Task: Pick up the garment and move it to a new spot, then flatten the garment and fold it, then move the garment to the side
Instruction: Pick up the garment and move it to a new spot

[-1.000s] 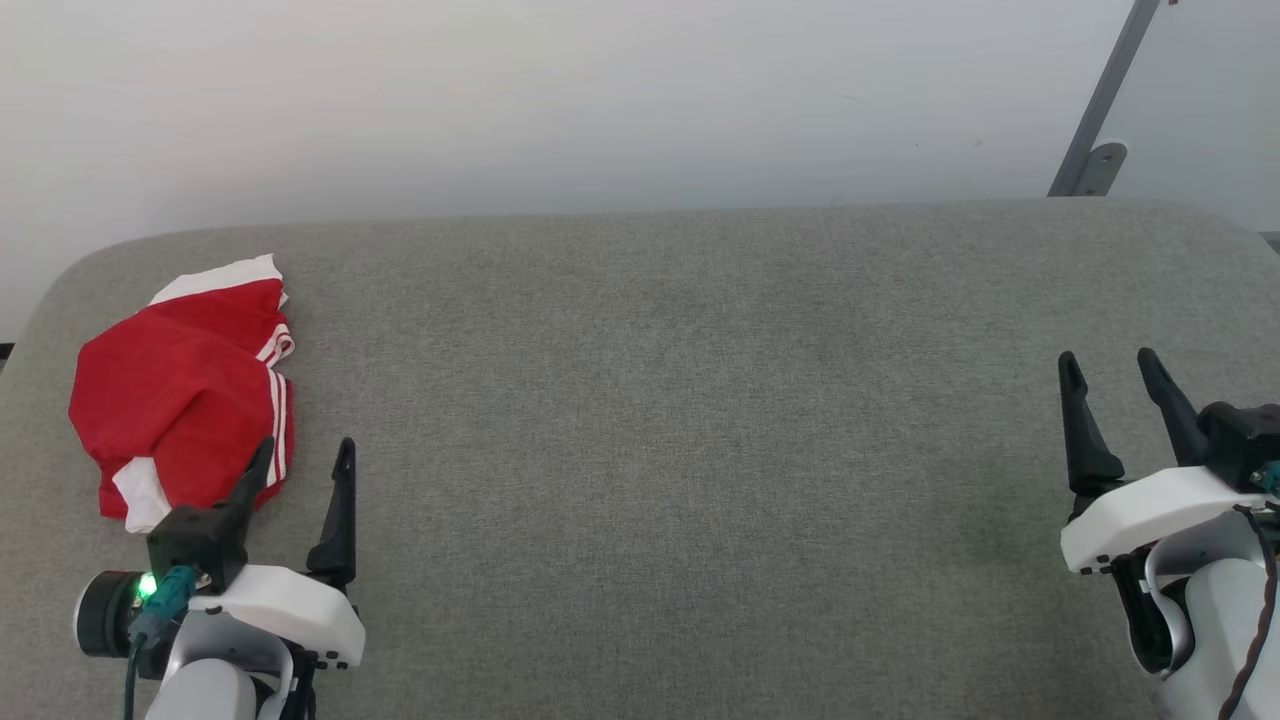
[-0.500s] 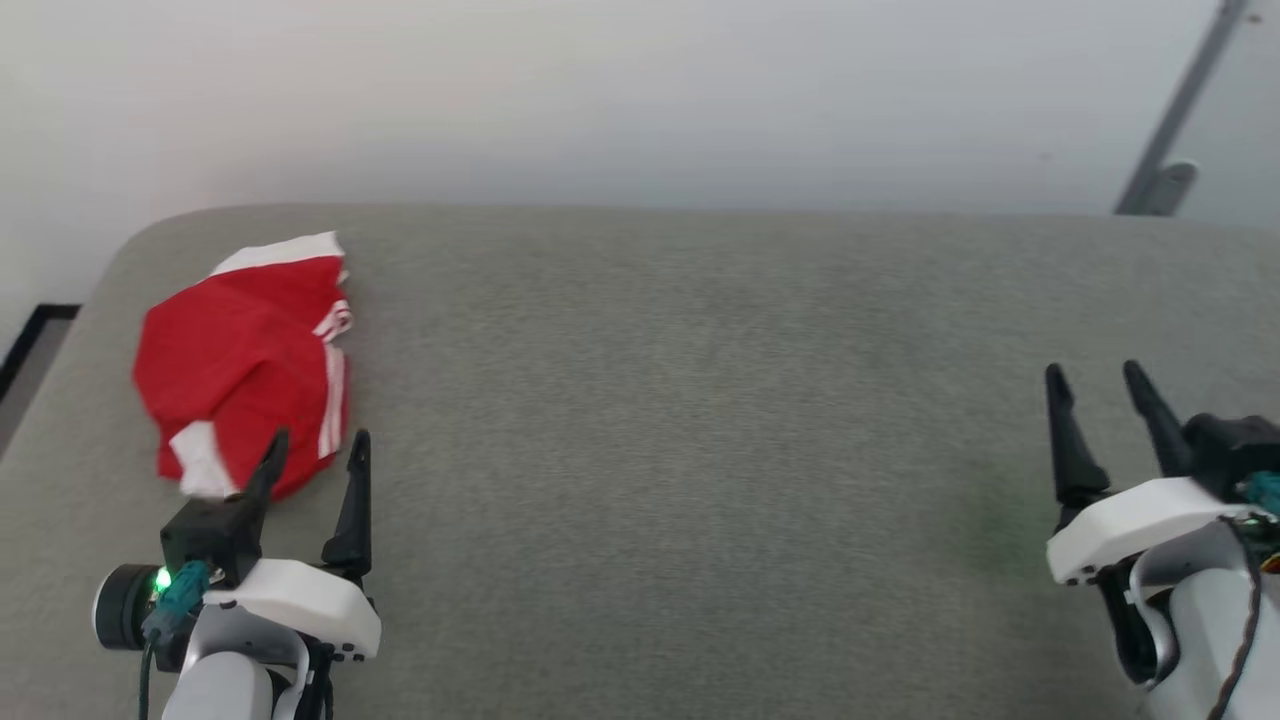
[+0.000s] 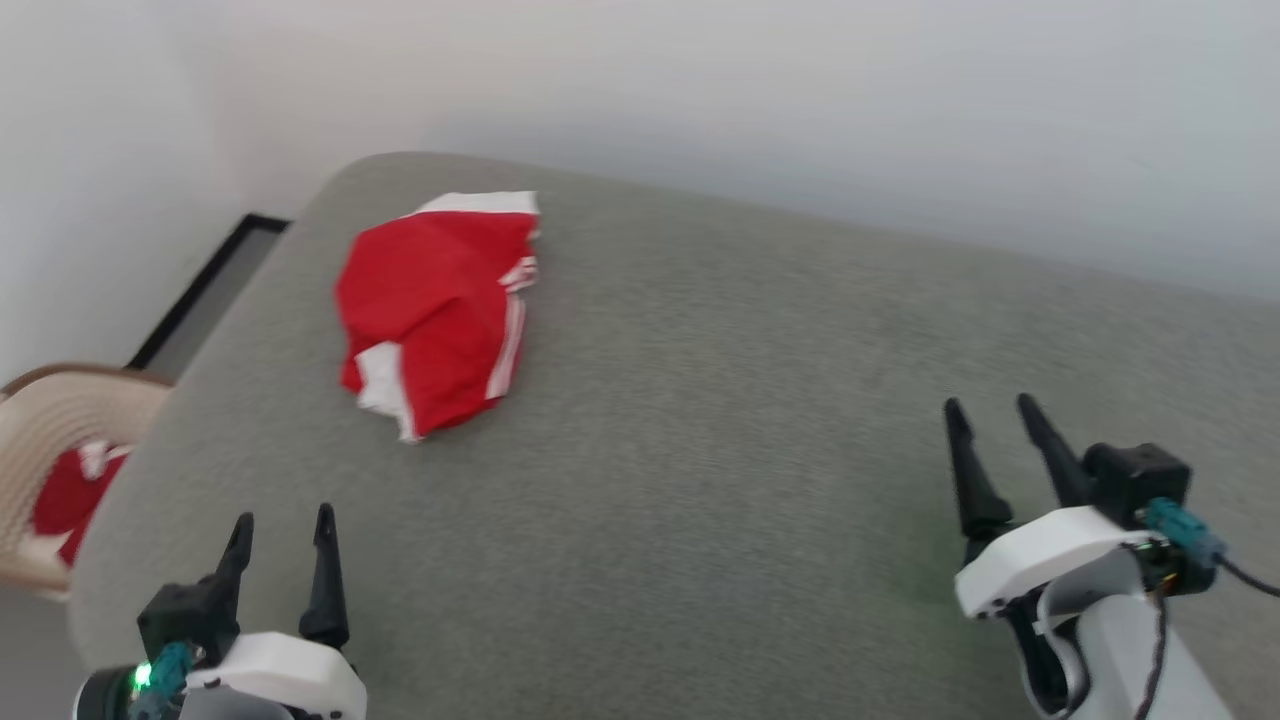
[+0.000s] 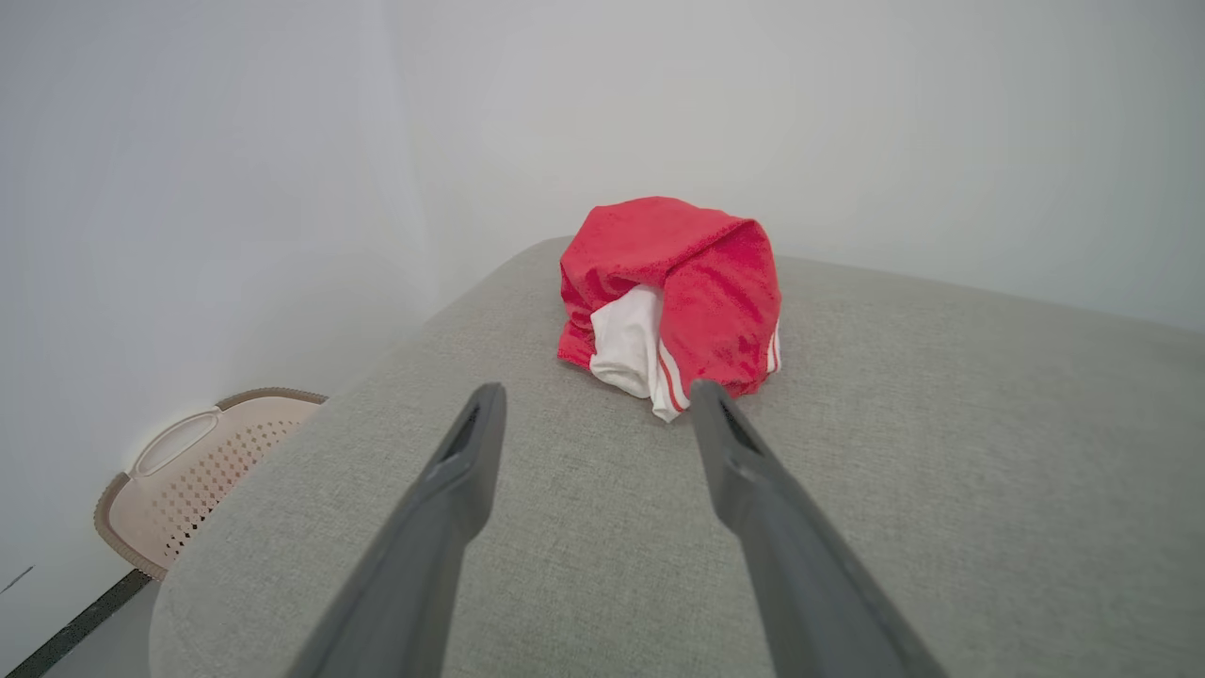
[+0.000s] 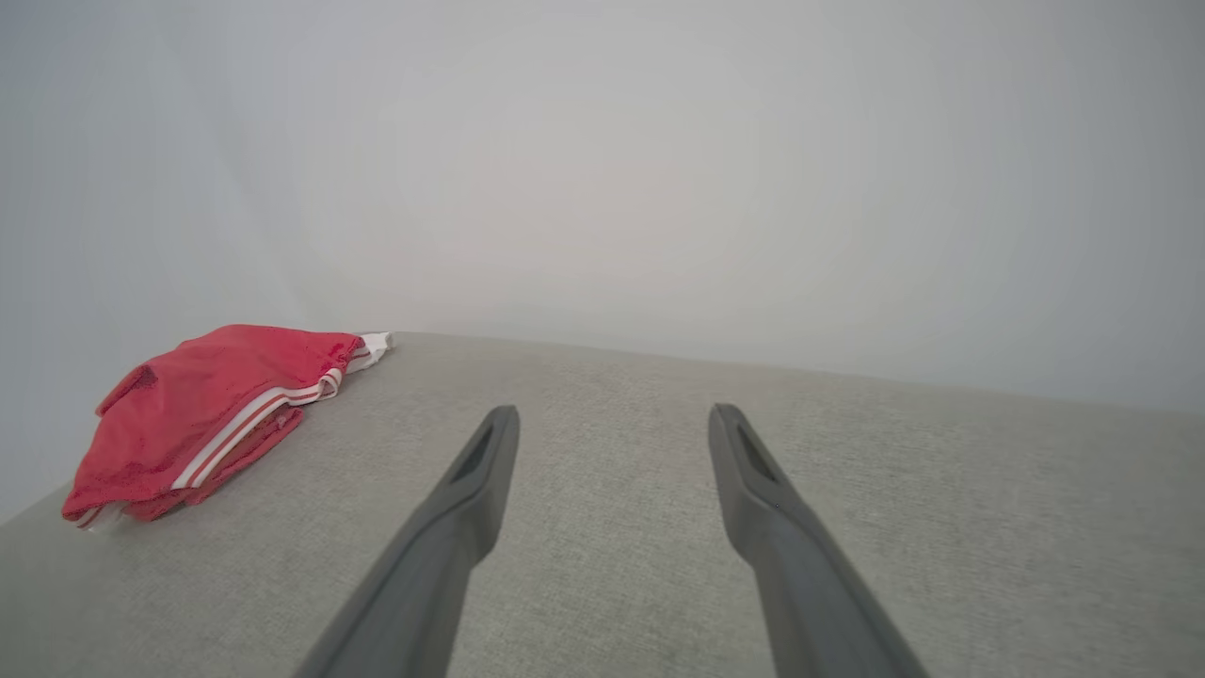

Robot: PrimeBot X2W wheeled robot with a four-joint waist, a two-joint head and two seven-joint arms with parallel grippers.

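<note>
A grey padded surface (image 3: 760,420) met a pale wall. The two grippers, left (image 3: 283,514) and right (image 3: 989,403), hovered wide open and empty. Bare cushion separated the left one from the crumpled garment (image 3: 430,300) near the far-left corner. The head had swung left since a second before, revealing one beige basket (image 3: 60,420).

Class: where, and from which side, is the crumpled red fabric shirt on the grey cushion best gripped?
Likely the white sleeve fold at the near edge of the crumpled red fabric shirt, approached from the robot's side by the open left end effector: that fold bulges off the grey cushion and faces it.
</note>
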